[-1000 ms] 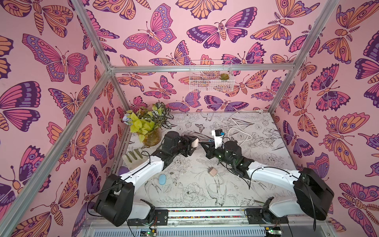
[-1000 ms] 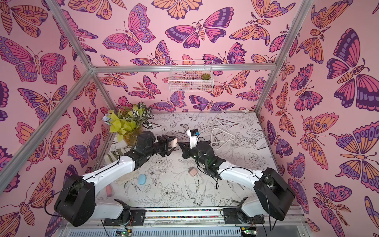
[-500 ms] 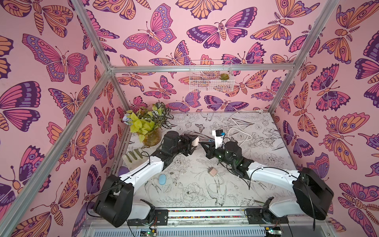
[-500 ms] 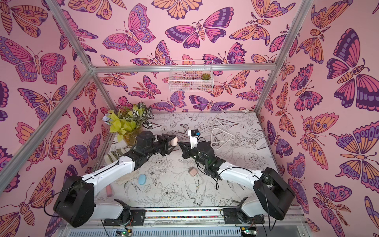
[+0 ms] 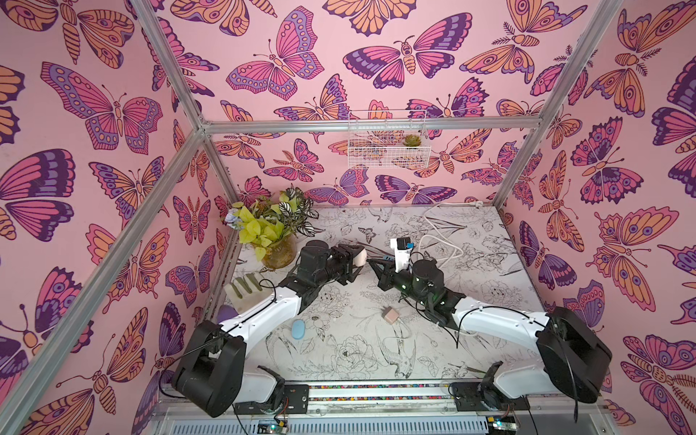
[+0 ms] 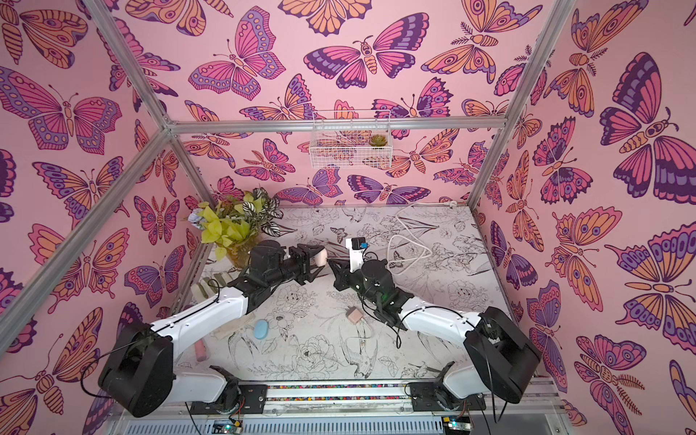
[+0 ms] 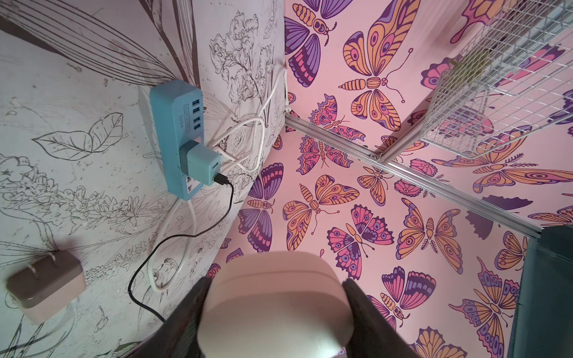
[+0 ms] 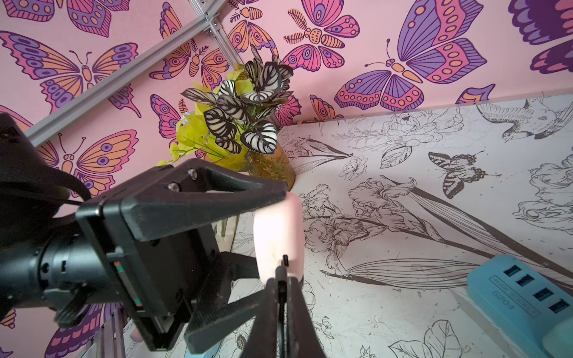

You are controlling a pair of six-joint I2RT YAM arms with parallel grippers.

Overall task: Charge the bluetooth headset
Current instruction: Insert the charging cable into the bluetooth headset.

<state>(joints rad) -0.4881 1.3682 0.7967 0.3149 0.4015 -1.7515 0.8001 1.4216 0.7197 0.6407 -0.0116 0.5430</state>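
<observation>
The bluetooth headset (image 5: 360,255) (image 6: 321,257) is a pale cream rounded case, lifted above the table. My left gripper (image 5: 356,258) (image 7: 276,280) is shut on it, one black finger on each side. The case fills the space between the fingers in the left wrist view (image 7: 276,297). My right gripper (image 5: 371,261) (image 8: 282,279) is shut on the black plug (image 8: 285,258) of a charging cable. The plug tip points at the case's end face (image 8: 279,229), right at its surface. The black cable (image 7: 186,235) runs to a teal charger (image 7: 201,161) plugged into a blue power strip (image 7: 176,124) (image 8: 521,294).
A potted plant (image 5: 277,233) stands at the back left. A beige adapter (image 5: 391,314) (image 7: 46,285) and a blue oval object (image 5: 298,329) lie on the table in front of the arms. A white cord (image 5: 440,241) loops at the back right. A wire basket (image 5: 388,147) hangs on the rear wall.
</observation>
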